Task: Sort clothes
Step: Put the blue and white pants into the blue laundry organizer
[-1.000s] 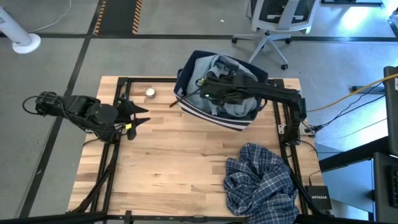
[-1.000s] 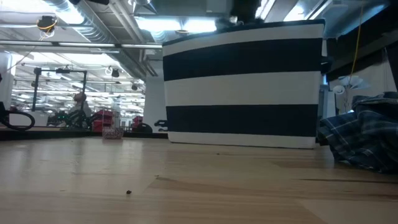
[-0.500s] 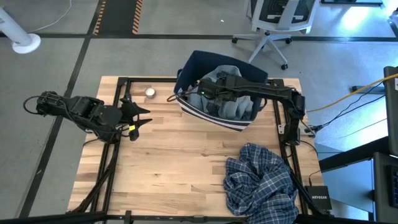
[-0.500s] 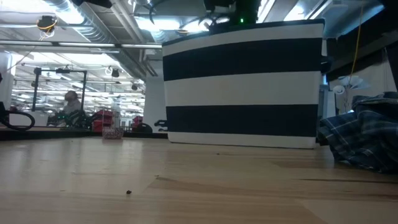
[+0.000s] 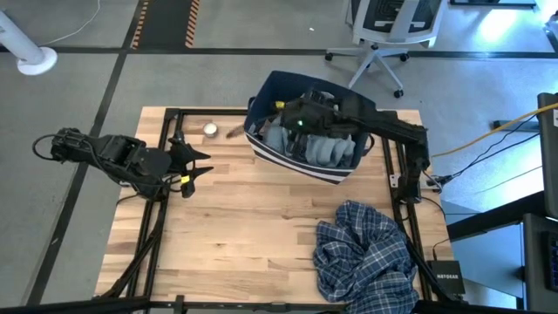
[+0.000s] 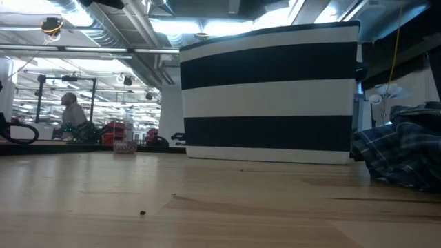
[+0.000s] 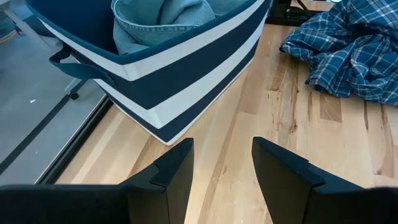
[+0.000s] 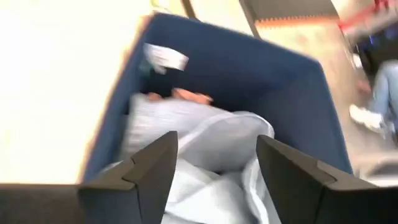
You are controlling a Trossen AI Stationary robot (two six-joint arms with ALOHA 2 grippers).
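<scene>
1. Clothes: plaid shirt [image 5: 364, 249] lies heaped on table's near-right corner; denim [image 7: 163, 18] and pale pieces [image 8: 205, 143] sit in striped bin [image 7: 186, 81].
2. All soft, light, floppy; prob. drape and snag. Pinch a raised fold.
3. Right gripper [image 8: 216, 163] over bin, fingers apart, empty.
4. Left gripper [image 7: 221, 167] at table's left side, fingers apart, empty.

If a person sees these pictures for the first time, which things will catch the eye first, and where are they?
The navy bin with white stripes at the table's far edge stands out, full of pale clothes, with the right gripper open above them. Next comes the crumpled blue-white plaid shirt at the near right corner. The left gripper waits open at the left side.
</scene>
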